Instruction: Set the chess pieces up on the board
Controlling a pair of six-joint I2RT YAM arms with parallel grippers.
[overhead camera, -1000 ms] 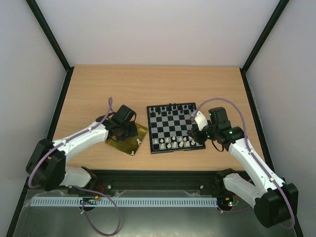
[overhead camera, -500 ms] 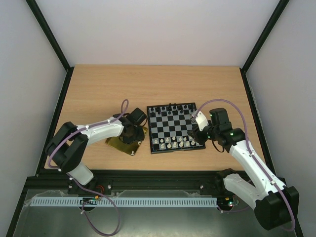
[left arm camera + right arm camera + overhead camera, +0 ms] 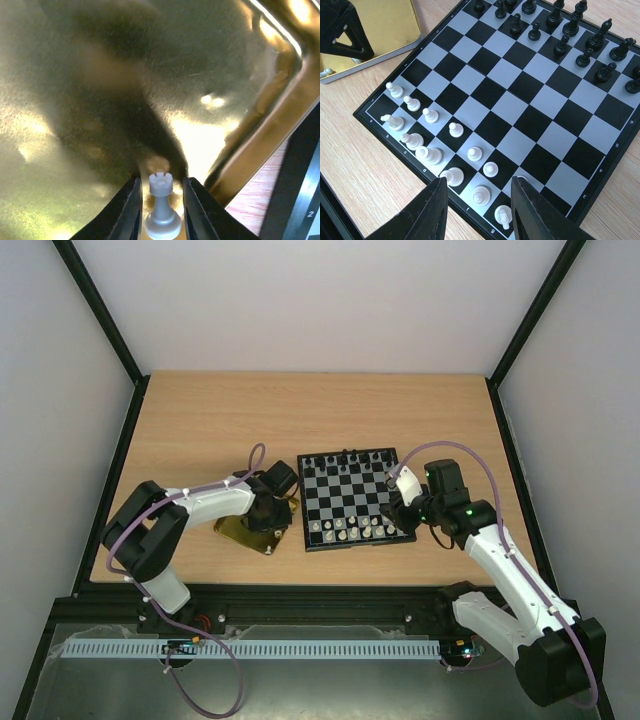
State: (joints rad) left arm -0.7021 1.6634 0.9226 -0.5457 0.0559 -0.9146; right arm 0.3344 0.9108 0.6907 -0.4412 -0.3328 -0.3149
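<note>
Rook lies between the left gripper (image 3: 160, 182) jaws, narrow, grip unclear, on gold tray (image 3: 75, 100), board (image 3: 350, 498) at 3 o'clock; right gripper (image 3: 479, 182) wide, empty.

The tray (image 3: 65, 125) is glossy gold metal, the table (image 3: 300, 410) matt wood grain, the chess pieces (image 3: 430, 116) smooth plastic.

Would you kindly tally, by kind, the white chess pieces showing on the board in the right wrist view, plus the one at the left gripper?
White pawns: 7
Taller white back-row pieces: 6
White rook between the left gripper fingers: 1
Total: 14, not counting anything hidden behind the right gripper.
</note>
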